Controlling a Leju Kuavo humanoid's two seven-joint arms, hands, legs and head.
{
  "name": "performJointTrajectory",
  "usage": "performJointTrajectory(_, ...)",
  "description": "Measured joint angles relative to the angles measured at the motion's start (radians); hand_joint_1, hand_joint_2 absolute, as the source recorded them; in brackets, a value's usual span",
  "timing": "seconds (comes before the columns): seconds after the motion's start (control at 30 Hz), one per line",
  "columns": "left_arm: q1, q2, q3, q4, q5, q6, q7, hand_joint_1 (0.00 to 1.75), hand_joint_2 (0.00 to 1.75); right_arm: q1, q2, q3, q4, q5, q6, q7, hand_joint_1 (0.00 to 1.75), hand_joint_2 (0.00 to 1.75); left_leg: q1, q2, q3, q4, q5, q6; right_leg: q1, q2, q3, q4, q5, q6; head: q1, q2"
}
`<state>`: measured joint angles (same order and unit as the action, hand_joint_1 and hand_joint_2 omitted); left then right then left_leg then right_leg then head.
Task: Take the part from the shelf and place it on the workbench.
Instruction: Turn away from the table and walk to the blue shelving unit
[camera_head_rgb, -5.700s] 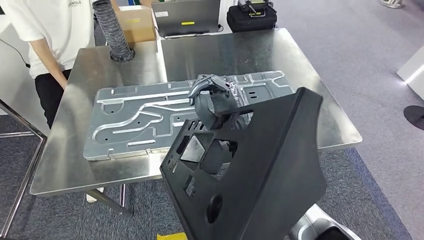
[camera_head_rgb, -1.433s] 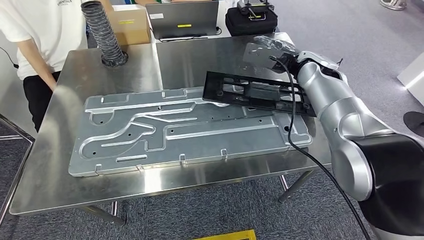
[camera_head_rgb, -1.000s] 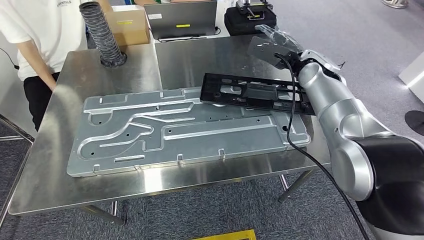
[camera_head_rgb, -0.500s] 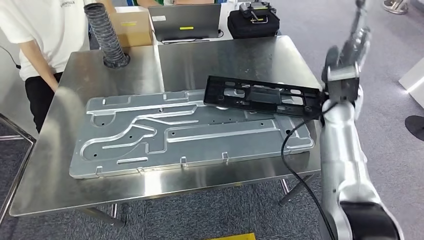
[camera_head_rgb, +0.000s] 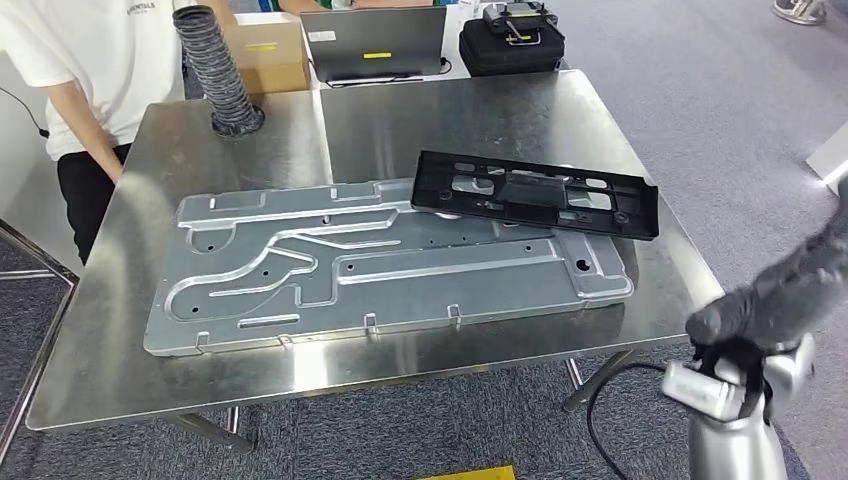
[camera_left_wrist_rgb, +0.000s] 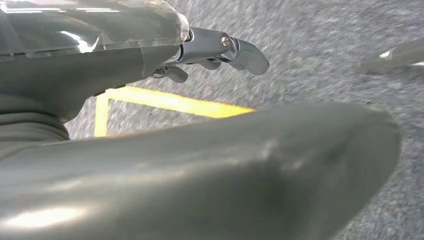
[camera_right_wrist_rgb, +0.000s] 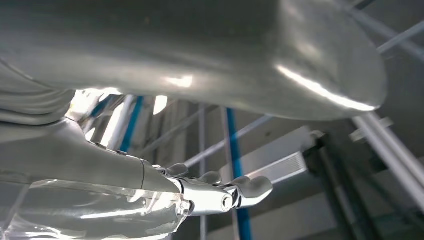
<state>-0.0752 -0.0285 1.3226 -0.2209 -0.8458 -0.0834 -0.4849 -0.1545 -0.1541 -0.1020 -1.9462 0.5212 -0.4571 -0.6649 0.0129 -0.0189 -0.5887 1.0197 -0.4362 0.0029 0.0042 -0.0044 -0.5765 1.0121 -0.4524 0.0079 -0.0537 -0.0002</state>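
Head view: a steel workbench (camera_head_rgb: 130, 330) seen from above, with the robot's right arm at the lower right edge of the picture.
Part: the black plastic part (camera_head_rgb: 535, 194) lies flat on the workbench, its long side across the table; it rests partly over the far right edge of the large stamped metal panel (camera_head_rgb: 380, 265), and no hand touches it.
Right hand: the right hand (camera_head_rgb: 775, 300) is a dark, blurred shape off the table's right edge, well apart from the part; in the right wrist view its fingers (camera_right_wrist_rgb: 250, 187) reach out with nothing between them, against grey and blue framing, so it holds nothing.
Left hand: in the left wrist view the left hand (camera_left_wrist_rgb: 210, 52) hangs over grey carpet and a yellow floor marking (camera_left_wrist_rgb: 165, 102); its fingers are loosely curved and empty.
Surroundings: a person in a white shirt (camera_head_rgb: 95, 60) stands at the table's far left corner; a ribbed grey hose (camera_head_rgb: 215, 65) stands on the table there; a cardboard box (camera_head_rgb: 268, 50), a laptop (camera_head_rgb: 375, 40) and a black case (camera_head_rgb: 512, 42) sit beyond the far edge.
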Motion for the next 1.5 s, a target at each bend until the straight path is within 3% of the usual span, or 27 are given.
performJointTrajectory(0.07,0.007,-0.003,0.006,0.000,0.000,0.002,-0.001,0.00,0.00,0.097,0.001,-0.016,-0.068,-0.006,-0.033,0.000,0.00,0.00,-0.001,0.003,-0.004,0.012,-0.020,-0.010,-0.006,-0.002,-0.001,-0.009,0.009,-0.012,0.000,0.000)
performJointTrajectory(0.13,0.008,-0.006,0.011,0.000,0.000,0.002,-0.003,0.00,0.00,0.187,0.001,-0.029,-0.120,-0.030,-0.052,0.000,0.00,0.00,0.000,0.009,-0.026,0.089,-0.091,-0.015,-0.010,-0.006,-0.007,-0.017,0.020,-0.023,0.000,0.000)
performJointTrajectory(0.2,0.008,-0.008,0.016,0.000,0.001,0.004,-0.004,0.00,0.00,0.267,0.004,-0.043,-0.146,-0.059,-0.052,0.000,0.00,0.00,0.000,0.012,-0.058,0.211,-0.174,-0.018,-0.008,-0.007,-0.019,-0.017,0.030,-0.028,0.000,0.000)
performJointTrajectory(0.23,0.009,-0.009,0.018,0.000,0.001,0.006,-0.005,0.00,0.00,0.299,0.008,-0.052,-0.150,-0.070,-0.046,0.000,0.00,0.00,0.000,0.012,-0.062,0.251,-0.195,-0.019,-0.008,-0.007,-0.027,-0.016,0.036,-0.028,0.000,0.000)
performJointTrajectory(0.27,0.009,-0.011,0.018,0.000,0.002,0.008,-0.005,0.00,0.00,0.327,0.015,-0.063,-0.151,-0.080,-0.038,0.000,0.00,0.00,0.000,0.012,-0.050,0.255,-0.197,-0.019,-0.008,-0.006,-0.036,-0.015,0.042,-0.027,0.000,0.000)
performJointTrajectory(0.3,0.009,-0.013,0.019,0.000,0.002,0.009,-0.005,0.00,0.00,0.351,0.025,-0.074,-0.149,-0.089,-0.028,0.000,0.00,0.00,0.000,0.012,-0.016,0.217,-0.182,-0.018,-0.008,-0.005,-0.045,-0.014,0.049,-0.025,0.000,0.000)
performJointTrajectory(0.37,0.008,-0.018,0.020,0.000,0.001,0.011,-0.005,0.00,0.00,0.389,0.051,-0.106,-0.144,-0.110,0.001,0.000,0.00,0.00,0.000,0.011,0.084,0.068,-0.141,-0.014,-0.008,-0.002,-0.061,-0.007,0.063,-0.017,0.000,0.000)
performJointTrajectory(0.43,0.006,-0.025,0.020,0.000,0.000,0.013,-0.005,0.00,0.00,0.410,0.081,-0.153,-0.125,-0.145,0.050,0.000,0.00,0.00,-0.004,0.010,0.142,-0.028,-0.118,-0.004,-0.006,0.000,-0.069,-0.002,0.075,-0.005,0.000,0.000)
performJointTrajectory(0.53,0.010,-0.035,0.021,0.000,-0.008,0.015,-0.004,0.00,0.00,0.415,0.136,-0.263,-0.063,-0.205,0.148,0.000,0.00,0.00,-0.010,0.011,0.135,-0.032,-0.098,0.013,-0.009,0.002,-0.072,-0.004,0.094,0.014,0.000,0.000)
performJointTrajectory(0.57,0.011,-0.037,0.021,0.000,-0.011,0.015,-0.003,0.00,0.00,0.415,0.156,-0.307,-0.037,-0.216,0.173,0.000,0.00,0.00,-0.010,0.013,0.127,-0.033,-0.087,0.019,-0.012,0.003,-0.078,0.002,0.084,0.019,0.000,0.000)
performJointTrajectory(0.63,0.012,-0.041,0.021,0.000,-0.017,0.015,0.000,0.00,0.00,0.410,0.190,-0.385,0.015,-0.226,0.206,0.000,0.00,0.00,-0.008,0.018,0.102,-0.035,-0.063,0.030,-0.016,0.004,-0.103,0.067,0.007,0.028,0.000,0.000)
performJointTrajectory(0.7,0.012,-0.041,0.021,0.000,-0.023,0.015,0.003,0.00,0.00,0.398,0.221,-0.450,0.072,-0.233,0.226,0.000,0.00,0.00,-0.011,0.022,0.074,-0.033,-0.042,0.036,-0.018,0.004,-0.132,0.196,-0.097,0.036,0.000,0.000)
performJointTrajectory(0.73,0.012,-0.041,0.021,0.000,-0.026,0.016,0.004,0.00,0.00,0.392,0.234,-0.476,0.100,-0.236,0.230,0.000,0.00,0.00,-0.013,0.024,0.060,-0.032,-0.032,0.037,-0.019,0.004,-0.137,0.251,-0.122,0.039,0.000,0.000)
performJointTrajectory(0.8,0.013,-0.041,0.021,0.000,-0.034,0.018,0.005,0.00,0.00,0.380,0.254,-0.518,0.156,-0.240,0.229,0.000,0.00,0.00,-0.017,0.025,0.032,-0.027,-0.014,0.035,-0.019,0.004,-0.104,0.270,-0.106,0.037,0.000,0.000)
performJointTrajectory(0.87,0.013,-0.041,0.021,0.000,-0.043,0.020,0.003,0.00,0.00,0.363,0.266,-0.558,0.218,-0.243,0.219,0.000,0.00,0.00,-0.020,0.026,0.008,-0.022,0.004,0.032,-0.017,0.004,-0.001,0.153,-0.068,0.026,0.000,0.000)
performJointTrajectory(0.93,0.013,-0.041,0.021,-0.001,-0.053,0.021,-0.001,0.00,0.00,0.346,0.276,-0.603,0.276,-0.241,0.206,0.000,0.00,0.00,-0.021,0.026,-0.006,-0.020,0.020,0.024,-0.010,0.004,0.099,0.011,-0.069,0.012,0.000,0.000)
performJointTrajectory(0.97,0.013,-0.041,0.021,-0.001,-0.058,0.020,-0.003,0.00,0.00,0.338,0.280,-0.627,0.303,-0.238,0.199,0.000,0.00,0.00,-0.020,0.025,-0.008,-0.021,0.027,0.019,-0.005,0.004,0.121,-0.028,-0.076,0.006,0.000,0.000)
performJointTrajectory(1.03,0.014,-0.039,0.021,-0.001,-0.065,0.020,-0.005,0.00,0.00,0.325,0.285,-0.673,0.365,-0.231,0.183,0.000,0.00,0.00,-0.017,0.025,-0.012,-0.024,0.041,0.007,0.000,0.003,0.120,-0.045,-0.065,-0.005,0.000,0.000)
performJointTrajectory(1.07,0.015,-0.038,0.021,-0.001,-0.069,0.021,-0.006,0.00,0.00,0.319,0.286,-0.694,0.402,-0.223,0.173,0.000,0.00,0.00,-0.015,0.024,-0.016,-0.018,0.035,0.002,0.000,0.001,0.114,-0.049,-0.056,-0.012,0.000,0.000)
performJointTrajectory(1.13,0.017,-0.037,0.021,-0.001,-0.073,0.021,-0.009,0.00,0.00,0.305,0.286,-0.729,0.489,-0.202,0.154,0.000,0.00,0.00,-0.013,0.022,-0.036,0.036,-0.034,-0.007,-0.005,-0.002,0.094,-0.055,-0.031,-0.027,0.000,0.000)
performJointTrajectory(1.2,0.017,-0.037,0.021,-0.001,-0.075,0.022,-0.012,0.00,0.00,0.290,0.283,-0.753,0.586,-0.180,0.130,0.000,0.00,0.00,-0.009,0.022,-0.063,0.155,-0.139,-0.013,-0.004,-0.003,0.065,-0.053,-0.008,-0.033,0.000,0.000)
performJointTrajectory(1.23,0.016,-0.038,0.021,-0.001,-0.076,0.022,-0.013,0.00,0.00,0.283,0.279,-0.762,0.642,-0.169,0.117,0.000,0.00,0.00,-0.008,0.022,-0.071,0.213,-0.168,-0.016,-0.004,-0.003,0.048,-0.051,0.003,-0.033,0.000,0.000)
performJointTrajectory(1.27,0.016,-0.038,0.021,-0.001,-0.076,0.023,-0.014,0.00,0.00,0.275,0.273,-0.768,0.703,-0.156,0.107,0.000,0.00,0.00,-0.008,0.022,-0.068,0.250,-0.170,-0.018,-0.004,-0.004,0.030,-0.047,0.015,-0.031,0.000,0.000)
performJointTrajectory(1.3,0.016,-0.038,0.021,-0.001,-0.077,0.024,-0.014,0.00,0.00,0.266,0.267,-0.776,0.764,-0.140,0.102,0.000,0.00,0.00,-0.008,0.022,-0.049,0.255,-0.148,-0.019,-0.005,-0.004,0.010,-0.043,0.026,-0.029,0.000,0.000)
performJointTrajectory(1.37,0.015,-0.037,0.021,-0.001,-0.080,0.025,-0.014,0.00,0.00,0.247,0.255,-0.794,0.876,-0.100,0.104,0.000,0.00,0.00,-0.007,0.022,0.035,0.170,-0.091,-0.020,-0.007,-0.004,-0.029,-0.028,0.046,-0.021,0.000,0.000)
performJointTrajectory(1.43,0.011,-0.037,0.021,-0.001,-0.083,0.025,-0.015,0.00,0.00,0.224,0.238,-0.813,0.992,-0.053,0.112,0.001,0.00,0.00,-0.008,0.021,0.140,0.024,-0.096,-0.015,-0.005,-0.003,-0.054,-0.011,0.061,-0.011,0.000,0.000)
performJointTrajectory(1.5,0.008,-0.037,0.021,-0.001,-0.085,0.025,-0.017,0.00,0.00,0.196,0.212,-0.821,1.137,0.002,0.120,0.015,0.00,0.00,-0.010,0.020,0.182,-0.050,-0.120,-0.005,-0.002,-0.003,-0.063,-0.004,0.077,0.000,0.000,0.000)
